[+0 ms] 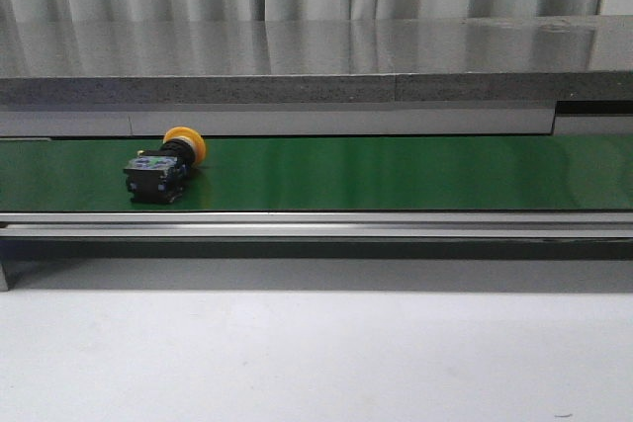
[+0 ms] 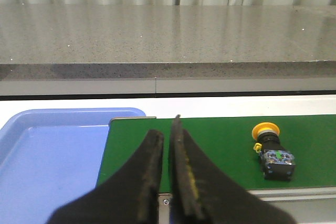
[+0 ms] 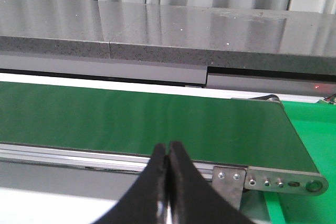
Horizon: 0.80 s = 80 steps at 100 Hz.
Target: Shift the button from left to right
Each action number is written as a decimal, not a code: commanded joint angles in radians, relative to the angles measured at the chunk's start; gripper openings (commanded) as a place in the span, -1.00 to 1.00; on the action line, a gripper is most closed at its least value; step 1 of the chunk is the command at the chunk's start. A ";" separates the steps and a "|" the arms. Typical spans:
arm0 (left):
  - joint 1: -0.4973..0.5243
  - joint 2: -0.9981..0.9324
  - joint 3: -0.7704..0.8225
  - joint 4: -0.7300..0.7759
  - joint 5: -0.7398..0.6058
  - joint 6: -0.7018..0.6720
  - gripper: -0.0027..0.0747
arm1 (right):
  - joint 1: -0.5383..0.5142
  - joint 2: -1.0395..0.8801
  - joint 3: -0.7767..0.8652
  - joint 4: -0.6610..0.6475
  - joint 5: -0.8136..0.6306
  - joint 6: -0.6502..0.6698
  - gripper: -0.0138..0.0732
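Push-button lying on its side at the left part of the green belt.

The small push-button with a round orange-yellow cap and black boxy body [image 1: 161, 165] rests on the long green conveyor belt [image 1: 396, 173], cap toward the grey stone-topped bench [image 1: 316, 56]. The left tool [image 2: 167, 145] and right tool [image 3: 167, 153] are both clenched on nothing, well apart from it. A blue plastic tray [image 2: 47, 166] sits just beside the belt's end.

The front camera looks straight across the green belt [image 1: 396, 173] from low down. Each wrist camera sits close behind its arm's fingers, facing the same belt and grey counter [image 2: 157, 40].
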State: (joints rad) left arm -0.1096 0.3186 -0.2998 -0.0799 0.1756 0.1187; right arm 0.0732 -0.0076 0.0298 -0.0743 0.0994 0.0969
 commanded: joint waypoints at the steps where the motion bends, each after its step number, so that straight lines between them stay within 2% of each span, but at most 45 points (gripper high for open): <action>1: -0.008 0.007 -0.027 -0.008 -0.085 -0.001 -0.92 | 0.002 -0.018 -0.001 -0.011 -0.082 0.000 -0.84; 14: -0.008 0.007 -0.027 -0.008 -0.085 -0.001 -0.92 | 0.002 -0.018 -0.001 -0.011 -0.093 0.000 -0.84; 29: -0.008 0.007 -0.027 -0.008 -0.085 -0.001 -0.92 | 0.002 -0.018 -0.001 -0.010 -0.203 0.000 -0.84; 37: -0.008 0.007 -0.027 -0.008 -0.085 -0.001 -0.92 | 0.002 -0.016 -0.023 0.006 -0.206 0.000 -0.84; 60: -0.008 0.007 -0.027 -0.008 -0.085 -0.001 -0.92 | 0.002 0.068 -0.195 0.031 -0.044 0.000 -0.84; 80: -0.008 0.007 -0.027 -0.008 -0.085 -0.001 -0.92 | 0.002 0.263 -0.403 0.031 0.148 0.000 -0.84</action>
State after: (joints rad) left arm -0.1096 0.3186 -0.2998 -0.0799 0.1756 0.1187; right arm 0.0732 0.1543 -0.2609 -0.0436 0.2310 0.0969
